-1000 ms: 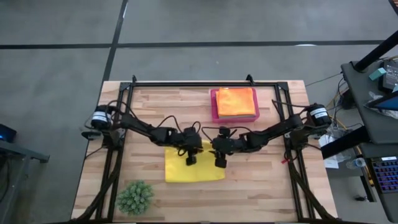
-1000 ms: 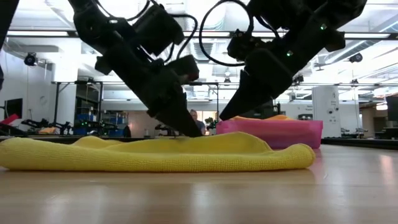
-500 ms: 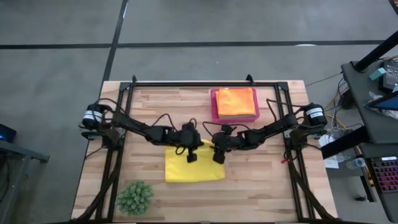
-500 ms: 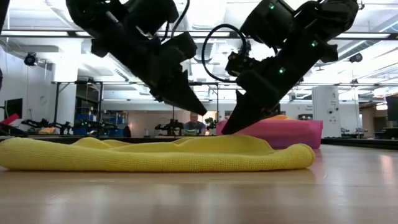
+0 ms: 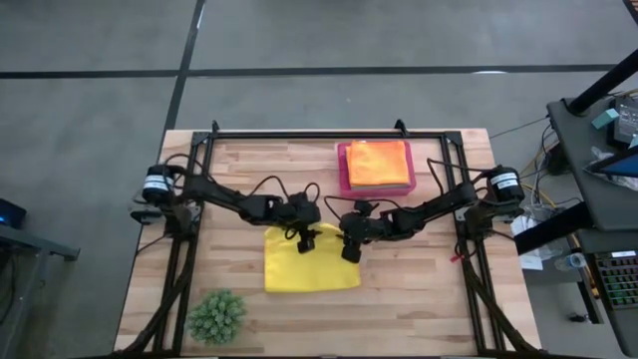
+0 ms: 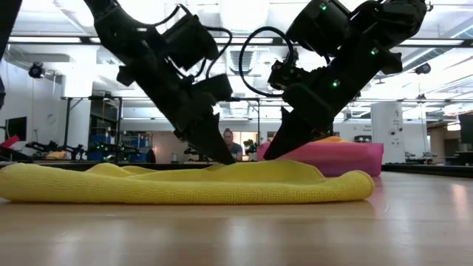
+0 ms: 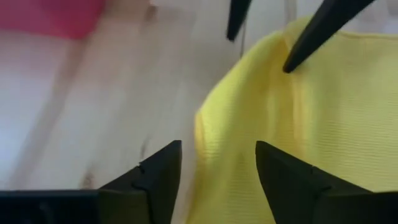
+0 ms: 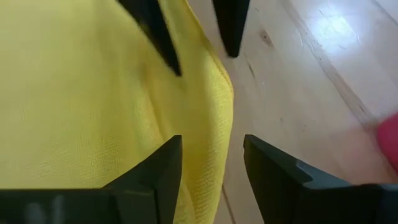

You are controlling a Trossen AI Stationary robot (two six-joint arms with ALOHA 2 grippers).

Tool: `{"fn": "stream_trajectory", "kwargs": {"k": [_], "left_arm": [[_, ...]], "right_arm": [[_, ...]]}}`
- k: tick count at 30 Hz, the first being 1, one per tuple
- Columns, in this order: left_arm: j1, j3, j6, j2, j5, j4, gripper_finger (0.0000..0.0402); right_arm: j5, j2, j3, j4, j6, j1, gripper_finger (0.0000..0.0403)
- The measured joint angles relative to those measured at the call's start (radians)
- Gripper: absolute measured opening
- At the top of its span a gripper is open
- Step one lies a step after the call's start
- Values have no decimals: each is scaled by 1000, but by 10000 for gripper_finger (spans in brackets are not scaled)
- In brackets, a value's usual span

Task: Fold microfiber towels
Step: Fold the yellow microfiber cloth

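Yellow microfiber towel (image 5: 311, 261) lying flat near the middle of the wooden table (image 5: 419, 299), its long axis running left to right; an orange towel (image 5: 378, 163) rests in the pink tray (image 5: 344, 178) farther back. Both grippers meet at the yellow towel's far edge: the left gripper (image 5: 306, 242) nearer its middle, the right gripper (image 5: 349, 249) at its right corner. Each wrist view shows the jaws parted astride that edge, nothing clamped. Compared with half a second earlier, the left gripper has dropped back to the cloth and reopened; the right gripper is unchanged.
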Motion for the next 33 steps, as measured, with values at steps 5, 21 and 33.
{"fn": "stream_trajectory", "kwargs": {"k": [5,21,33], "left_arm": [[-8,2,12,27,18,9,169],[-180,13,265,27,-114,35,1],[-252,13,309,26,-184,77,0]], "right_arm": [[-1,0,0,0,9,0,165],[-61,-11,-5,43,-1,-2,228],[-218,54,-10,205,-85,-2,230]]}}
